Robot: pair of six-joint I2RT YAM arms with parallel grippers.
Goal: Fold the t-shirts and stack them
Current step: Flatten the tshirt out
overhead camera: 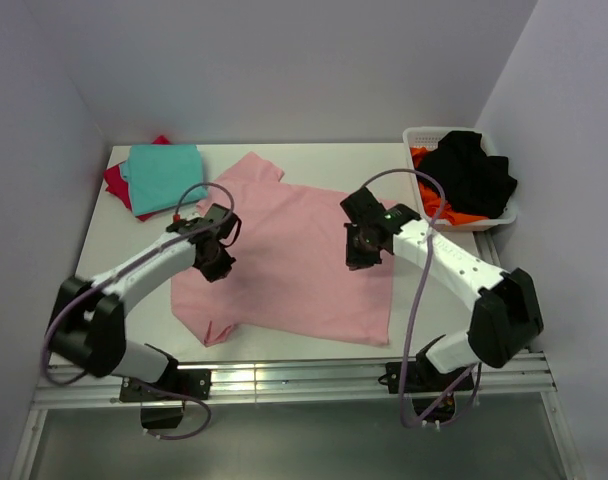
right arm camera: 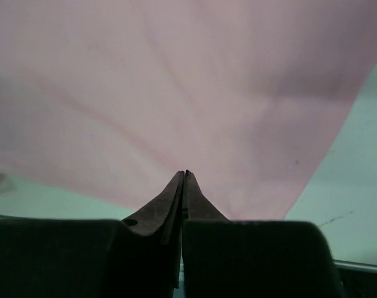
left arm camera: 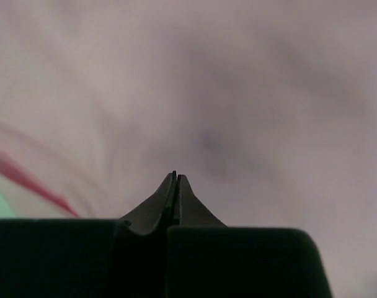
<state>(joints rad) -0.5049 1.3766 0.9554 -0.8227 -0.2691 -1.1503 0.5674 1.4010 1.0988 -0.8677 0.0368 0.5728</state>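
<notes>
A light pink t-shirt (overhead camera: pixel 294 260) lies spread flat in the middle of the white table (overhead camera: pixel 314 158), collar toward the far left. My left gripper (overhead camera: pixel 216 262) hangs over its left part, jaws shut; in the left wrist view the left gripper (left arm camera: pixel 176 175) shows closed tips against blurred pink cloth (left arm camera: pixel 238 93), with nothing seen between them. My right gripper (overhead camera: pixel 362 250) is over the shirt's right part, and the right wrist view shows the right gripper (right arm camera: pixel 185 172) shut above the pink cloth (right arm camera: pixel 176 81). A folded teal t-shirt (overhead camera: pixel 166 175) rests on a red t-shirt (overhead camera: pixel 116 182) at the far left.
A white basket (overhead camera: pixel 424 135) at the far right holds black clothing (overhead camera: pixel 474 170) and an orange garment (overhead camera: pixel 439 205). Grey walls close in the left, back and right sides. A metal rail (overhead camera: pixel 304 378) runs along the near edge.
</notes>
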